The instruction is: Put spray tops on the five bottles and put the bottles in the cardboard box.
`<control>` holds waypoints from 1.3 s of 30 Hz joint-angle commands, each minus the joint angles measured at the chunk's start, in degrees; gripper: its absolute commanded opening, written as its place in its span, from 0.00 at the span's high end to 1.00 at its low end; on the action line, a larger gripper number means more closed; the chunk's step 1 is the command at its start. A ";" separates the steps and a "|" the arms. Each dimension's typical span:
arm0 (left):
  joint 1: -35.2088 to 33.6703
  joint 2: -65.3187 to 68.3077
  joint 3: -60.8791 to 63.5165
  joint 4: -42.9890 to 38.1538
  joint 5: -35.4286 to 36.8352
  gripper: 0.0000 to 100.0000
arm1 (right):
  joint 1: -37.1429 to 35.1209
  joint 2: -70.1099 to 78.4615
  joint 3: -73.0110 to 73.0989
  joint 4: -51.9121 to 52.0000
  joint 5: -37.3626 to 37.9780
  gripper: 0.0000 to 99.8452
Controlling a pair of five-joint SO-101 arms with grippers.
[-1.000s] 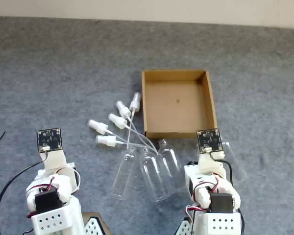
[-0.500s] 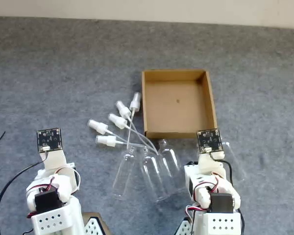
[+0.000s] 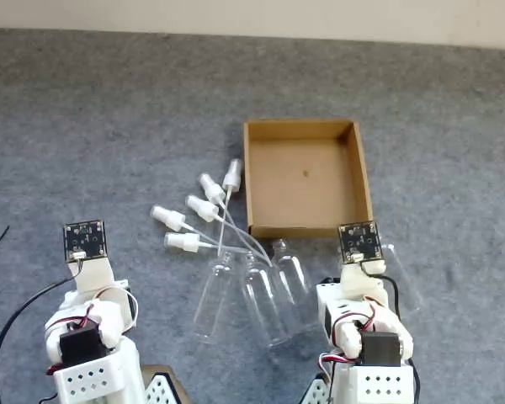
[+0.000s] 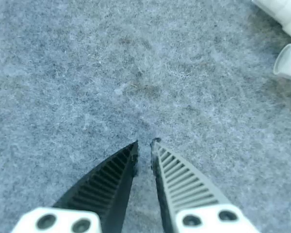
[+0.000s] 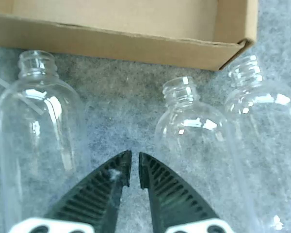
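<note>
- Cardboard box [image 3: 305, 177]: open-topped and shallow, on the grey carpet [image 3: 109, 126] ahead of the right arm. Its brown floor shows from wall to wall, with one small dark mark near the middle.
- Bottles, clear plastic: all lie on their sides on the carpet outside the box, necks uncapped and toward its near wall.
  - Three lie side by side between the arms [image 3: 212, 299] [image 3: 261, 299] [image 3: 293, 286].
  - Two lie on the outer side of the right gripper: one just beside it [image 5: 199, 141], one next along [image 5: 266, 131].
- Spray tops, white, five [image 3: 234, 175] [image 3: 210, 187] [image 3: 200, 207] [image 3: 170, 218] [image 3: 185, 242]: loose in a fan left of the box, thin dip tubes trailing toward the bottle necks.
- Left gripper [image 4: 144, 143]: jaws drawn together, tips nearly touching, over carpet near two spray tops.
- Right gripper [image 5: 134, 160]: jaws drawn together, low over the carpet between two bottles.
</note>
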 commanded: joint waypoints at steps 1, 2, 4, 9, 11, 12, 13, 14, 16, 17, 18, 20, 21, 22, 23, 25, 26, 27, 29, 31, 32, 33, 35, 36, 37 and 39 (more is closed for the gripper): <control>-0.84 0.13 1.10 0.26 -0.18 0.95 | -0.04 0.04 9.19 0.22 0.35 0.99; -0.84 0.13 1.10 0.26 -0.18 0.95 | -0.04 0.04 9.19 0.22 0.35 0.99; -0.75 0.13 1.10 0.26 -0.09 0.95 | -0.22 0.04 9.19 0.22 0.00 0.99; -0.66 0.13 1.10 0.26 -0.09 0.95 | -1.45 0.31 9.19 0.22 0.09 0.99; -0.66 0.13 1.10 0.26 -0.09 0.95 | -2.33 -0.04 9.19 0.04 0.00 0.99; -0.66 0.13 1.10 0.26 -0.09 0.95 | -2.77 -0.04 9.19 0.22 0.00 0.99; -0.66 0.13 1.10 0.26 0.00 0.95 | -3.03 -0.04 9.19 0.22 0.00 0.99; -0.66 0.13 1.10 0.26 0.00 0.95 | -3.12 -0.04 9.19 0.22 0.00 0.99; -0.75 0.13 1.10 0.26 0.00 0.95 | -3.12 0.31 9.19 0.22 0.00 0.99; -0.75 0.13 1.10 0.26 0.00 0.95 | -3.12 0.31 9.19 0.22 0.18 0.99; -0.75 0.13 1.10 0.26 0.00 0.95 | -3.21 -0.04 9.19 -0.31 0.18 0.99; -0.84 0.13 1.10 0.26 -0.09 0.95 | -3.21 -0.13 9.19 -3.56 0.35 0.99; -0.75 0.13 1.10 0.26 -0.09 0.95 | -3.21 -0.13 9.27 -5.76 0.44 0.99; -0.75 0.13 1.10 0.18 -0.18 0.95 | -3.03 -0.13 9.27 -7.43 0.53 0.99; -0.75 0.13 1.10 0.18 -0.26 0.95 | -3.03 -0.13 9.19 -7.96 1.67 0.99; -0.92 0.13 1.10 0.18 -0.44 0.95 | -2.86 -0.13 8.13 -8.40 7.74 0.99; -0.92 0.13 1.10 0.18 -0.44 0.95 | -2.77 -0.13 6.55 -8.22 11.78 0.99; -0.75 0.13 1.10 0.18 -0.44 0.95 | -2.77 -0.13 4.70 -8.04 15.30 0.99; -0.75 0.13 1.10 0.18 -0.44 0.95 | -2.68 -0.04 0.13 -7.78 15.74 0.99; -0.84 0.13 1.10 0.18 -0.44 0.95 | -1.89 0.48 -6.55 -6.55 13.01 0.99; -0.84 0.13 1.10 0.18 -0.44 0.95 | -1.45 0.66 -10.15 -5.41 12.04 0.99; -0.75 0.13 1.10 0.18 -0.44 0.95 | -0.84 0.66 -14.02 -3.82 11.96 0.99; -0.75 0.13 1.10 0.18 -0.44 0.95 | 0.40 1.45 -20.97 -0.66 11.96 0.99; -0.75 0.13 1.10 0.18 -0.44 0.95 | 1.19 3.12 -24.48 0.57 11.96 0.99; -0.75 0.13 1.10 0.18 -0.44 0.95 | 2.07 5.67 -27.38 1.27 11.96 0.99; -0.75 0.13 1.10 0.18 -0.44 0.95 | 4.26 14.02 -33.54 2.07 11.96 0.99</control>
